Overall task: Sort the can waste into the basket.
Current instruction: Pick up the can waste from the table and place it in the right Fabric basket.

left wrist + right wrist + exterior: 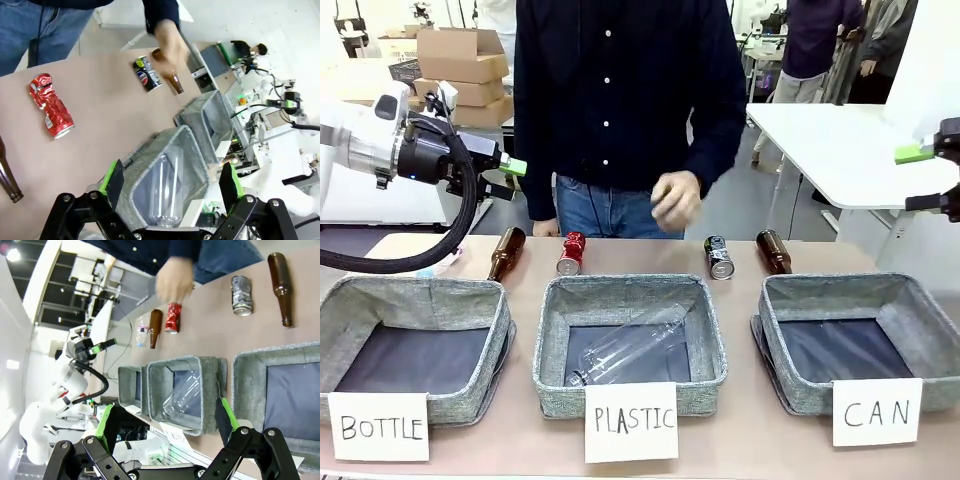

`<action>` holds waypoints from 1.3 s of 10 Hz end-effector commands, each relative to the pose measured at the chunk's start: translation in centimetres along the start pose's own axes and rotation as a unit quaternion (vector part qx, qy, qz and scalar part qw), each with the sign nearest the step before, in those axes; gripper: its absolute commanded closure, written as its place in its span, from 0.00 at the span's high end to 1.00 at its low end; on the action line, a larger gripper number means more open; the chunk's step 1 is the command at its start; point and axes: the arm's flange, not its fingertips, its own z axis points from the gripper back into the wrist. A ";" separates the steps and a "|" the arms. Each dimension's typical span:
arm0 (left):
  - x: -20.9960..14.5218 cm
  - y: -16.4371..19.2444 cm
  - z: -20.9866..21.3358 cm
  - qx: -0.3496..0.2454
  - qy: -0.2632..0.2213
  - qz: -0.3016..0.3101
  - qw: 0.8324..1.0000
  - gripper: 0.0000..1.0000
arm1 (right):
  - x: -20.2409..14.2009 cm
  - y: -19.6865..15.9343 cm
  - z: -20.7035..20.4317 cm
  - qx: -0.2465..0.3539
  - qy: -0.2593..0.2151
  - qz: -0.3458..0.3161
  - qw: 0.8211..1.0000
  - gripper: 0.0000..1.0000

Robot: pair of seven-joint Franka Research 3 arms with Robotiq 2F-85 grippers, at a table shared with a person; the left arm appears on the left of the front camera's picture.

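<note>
Cards nearest the lens: BOTTLE card (pixel 378 427), PLASTIC card (pixel 631 420) and CAN card (pixel 877 411) are propped before three grey baskets.
Left claw (pixel 510 178): released and empty, held high over the left end of the surface (pixel 642 259), well apart from both cans.
Red can (pixel 570 253): crumpled, laid on the surface behind the PLASTIC basket (pixel 630 287), near a brown bottle (pixel 506 253).
Person's hand (pixel 675 198): raised above the surface, between the two cans.
Black can (pixel 719 257): laid behind the gap between the PLASTIC basket and the CAN basket (pixel 840 285), near a second brown bottle (pixel 773 250).
CAN basket: nothing is seen inside; neither can is sorted yet.
Right claw (pixel 917 178): released and empty, held high at the right edge.
Risk: the second brown bottle may be knocked or seized in place of the black can. The crumpled red can may slip from the pads, or be dropped into the PLASTIC basket while carried across. The hand may be struck if a reach is begun now.
</note>
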 end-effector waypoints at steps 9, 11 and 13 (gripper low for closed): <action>7.6 11.7 -19.3 0.302 0.119 0.157 0.933 1.00 | 0.4 0.1 -0.3 0.012 -0.005 0.013 1.000 1.00; 7.8 12.9 -21.5 0.338 0.112 0.165 0.920 1.00 | 0.4 0.1 -0.3 0.012 -0.005 0.013 1.000 1.00; 7.8 13.7 -22.9 0.375 0.098 0.167 0.907 1.00 | 0.4 0.1 -0.3 0.012 -0.005 0.013 1.000 1.00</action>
